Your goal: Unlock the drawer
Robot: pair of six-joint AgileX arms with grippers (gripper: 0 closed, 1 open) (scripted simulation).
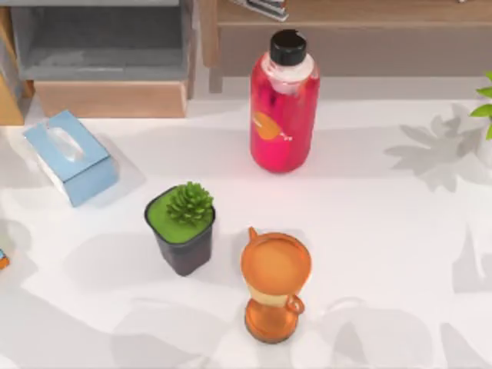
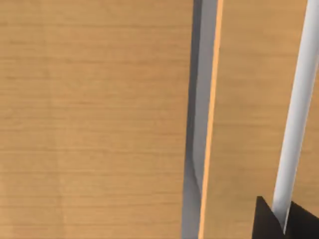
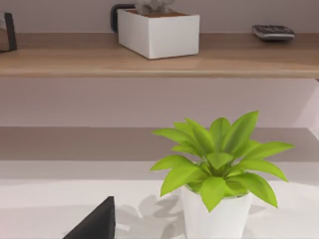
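Note:
The drawer (image 1: 111, 98) sits at the table's far left, with a light wooden front and its grey inside (image 1: 100, 46) showing from above. The left wrist view looks close onto wooden panels (image 2: 94, 119) with a narrow grey gap (image 2: 197, 124) between them. A white bar handle (image 2: 299, 114) runs along the right-hand panel. My left gripper (image 2: 285, 220) shows as a dark shape at the handle's lower end, right against it. A dark corner of my right gripper (image 3: 94, 223) hangs over the white table near a leafy plant.
On the table stand a blue tissue box (image 1: 71, 156), a small black-potted plant (image 1: 183, 227), a red bottle with a black cap (image 1: 283, 104) and an orange hourglass-shaped piece (image 1: 274, 284). A white-potted green plant (image 3: 219, 199) stands at the right edge, with a wooden shelf (image 3: 75, 62) behind.

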